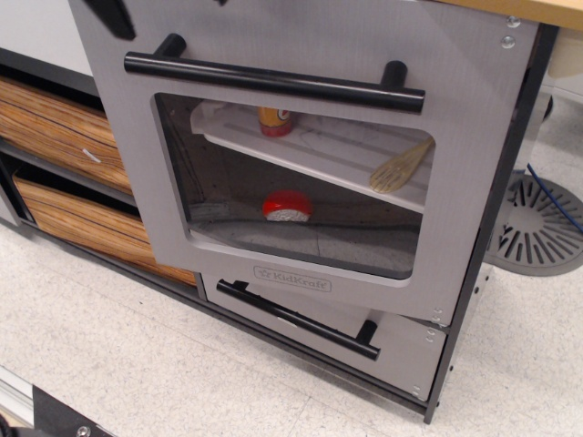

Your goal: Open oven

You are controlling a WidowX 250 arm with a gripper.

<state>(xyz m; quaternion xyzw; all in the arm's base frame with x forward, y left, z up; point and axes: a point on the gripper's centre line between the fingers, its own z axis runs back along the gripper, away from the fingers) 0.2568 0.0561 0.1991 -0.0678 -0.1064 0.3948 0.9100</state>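
One oven (273,164) door hangs partly open; the gripper (111,15), upper left, is mostly cropped, its spread untellable. Off the handle (273,82), the door may swing a little further open.

Two wood-grain drawers (55,137) sit stacked at the left, the lower one (91,232) partly hidden. A small grey drawer (401,341) with a black bar handle (301,319) sits lowest on the right. Behind glass — a yellow bottle with a red cap (273,119) and a wooden spatula (401,166) on the white shelf, a red-and-white piece (288,207) below. A grey slotted disc (539,226) lies on the speckled floor (137,355) at the right.
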